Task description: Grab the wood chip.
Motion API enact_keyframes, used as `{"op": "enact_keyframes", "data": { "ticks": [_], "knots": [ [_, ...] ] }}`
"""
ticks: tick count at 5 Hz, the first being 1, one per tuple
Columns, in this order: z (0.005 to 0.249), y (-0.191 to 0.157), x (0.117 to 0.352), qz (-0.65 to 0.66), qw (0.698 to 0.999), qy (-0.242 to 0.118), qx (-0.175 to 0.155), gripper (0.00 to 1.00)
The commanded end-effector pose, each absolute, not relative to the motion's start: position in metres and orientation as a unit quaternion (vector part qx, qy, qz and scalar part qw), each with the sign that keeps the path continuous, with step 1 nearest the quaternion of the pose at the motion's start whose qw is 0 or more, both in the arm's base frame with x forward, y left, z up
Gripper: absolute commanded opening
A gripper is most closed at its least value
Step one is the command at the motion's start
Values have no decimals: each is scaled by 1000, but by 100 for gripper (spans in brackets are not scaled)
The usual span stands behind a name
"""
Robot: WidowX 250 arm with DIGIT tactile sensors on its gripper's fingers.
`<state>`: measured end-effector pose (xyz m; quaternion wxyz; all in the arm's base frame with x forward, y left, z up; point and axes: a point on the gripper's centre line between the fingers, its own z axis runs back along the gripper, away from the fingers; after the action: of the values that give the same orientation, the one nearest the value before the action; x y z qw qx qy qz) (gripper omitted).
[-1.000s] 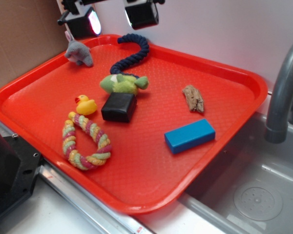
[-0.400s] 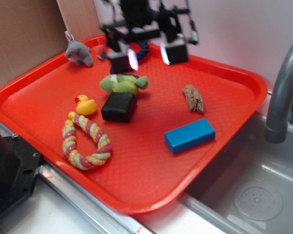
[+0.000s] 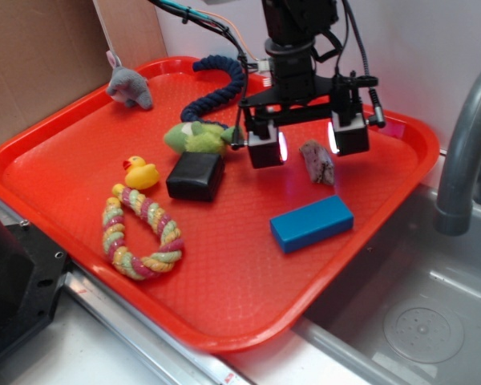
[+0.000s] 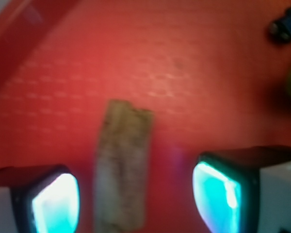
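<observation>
we are hanging our black gripper [image 3: 308, 146] over the big red plastic tray [image 3: 224, 297], with its two fingers spread wide apart. the small rough brown-grey wood chip [image 3: 317, 161] is lying flat on the tray between them, closer to one finger than the other. nothing is touching it yet, so we think the reaching part is nearly done and the going down, squeezing and lifting are left. the chip is looking long, bumpy and bark-like [image 4: 122, 167], and the tray floor is looking dotted with tiny bumps. the smooth blue rectangular block [image 3: 311, 222] is sitting at about 6 o'clock from the chip. the shiny black box [image 3: 195, 176] is sitting at 9 o'clock.
</observation>
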<state>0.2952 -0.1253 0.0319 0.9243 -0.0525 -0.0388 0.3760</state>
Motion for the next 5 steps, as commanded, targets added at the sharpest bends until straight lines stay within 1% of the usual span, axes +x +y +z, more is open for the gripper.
{"op": "enact_keyframes", "data": {
  "ticks": [1, 2, 3, 4, 5],
  "knots": [
    [42, -128, 300, 353, 932, -54, -61, 100],
    [24, -128, 296, 362, 932, 21, -24, 0],
    [14, -126, 337, 362, 928, 84, 8, 0],
    [19, -122, 338, 359, 928, 99, 12, 0],
    [58, -101, 324, 321, 945, 64, 14, 0]
  ]
}}
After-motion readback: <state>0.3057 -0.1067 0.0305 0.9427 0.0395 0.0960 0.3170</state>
